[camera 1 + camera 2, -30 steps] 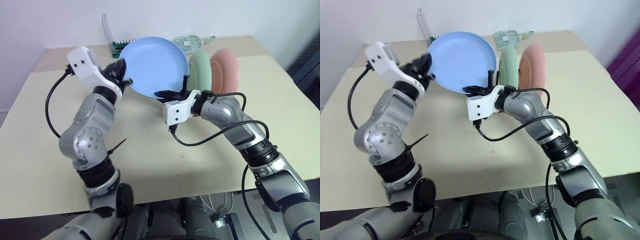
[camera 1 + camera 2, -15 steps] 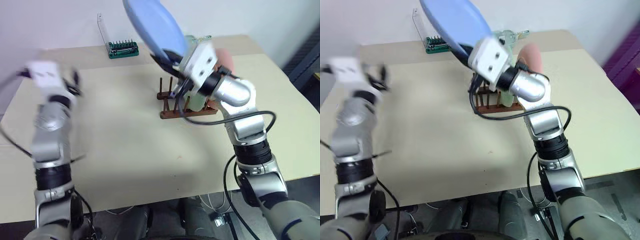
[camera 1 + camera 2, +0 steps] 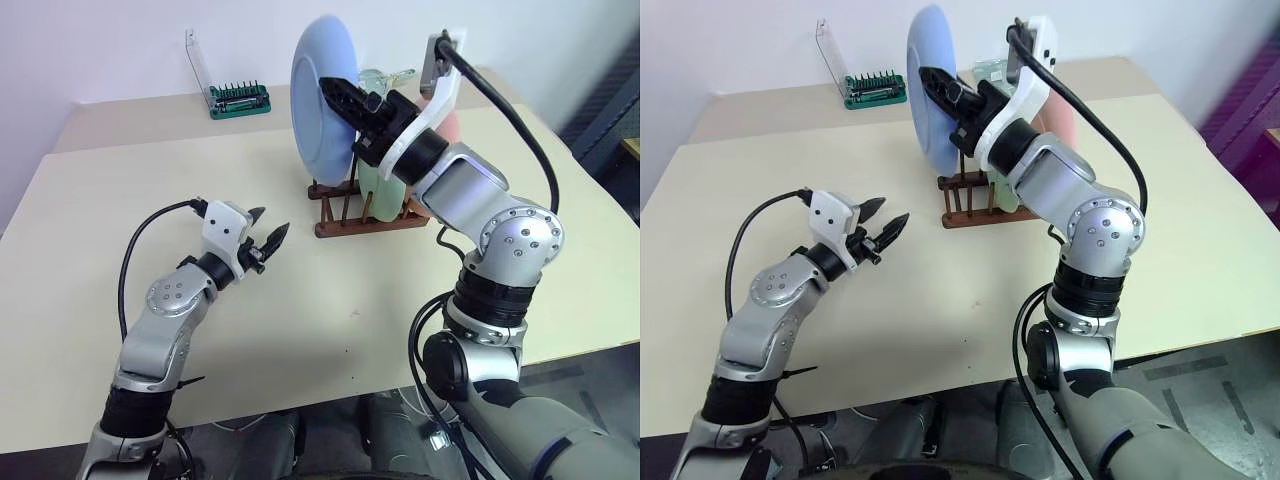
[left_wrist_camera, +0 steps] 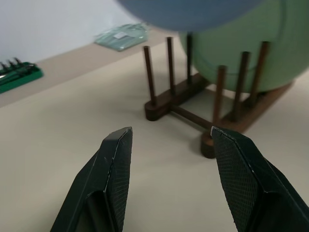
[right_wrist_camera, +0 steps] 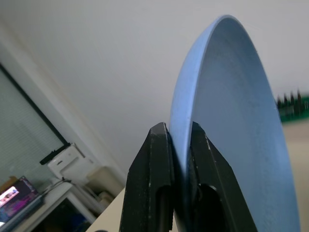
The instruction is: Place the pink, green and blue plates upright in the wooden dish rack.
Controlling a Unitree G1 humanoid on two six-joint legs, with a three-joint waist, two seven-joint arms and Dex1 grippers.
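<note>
My right gripper [image 3: 330, 88] is shut on the rim of the blue plate [image 3: 314, 100] and holds it on edge in the air, above the left end of the wooden dish rack [image 3: 345, 225]. The wrist view shows both fingers pinching that rim [image 5: 179, 133]. In the rack's right part the green plate [image 3: 378, 185] stands upright between the pegs. The pink plate [image 3: 449, 127] is behind it, mostly hidden by my right arm. My left gripper [image 3: 265, 232] is open and empty, low over the table to the left of the rack and pointing at it [image 4: 178, 104].
A small green tray of metal bits [image 3: 238, 98] with a clear lid stands at the table's back edge. A clear flat object [image 3: 388, 78] lies behind the rack. The beige table [image 3: 130, 180] lies bare around my left arm.
My right gripper has rolled the blue plate from a tilted, face-on hold to standing on edge over the rack. My left gripper has come off the plate's rim and sunk towards the table.
</note>
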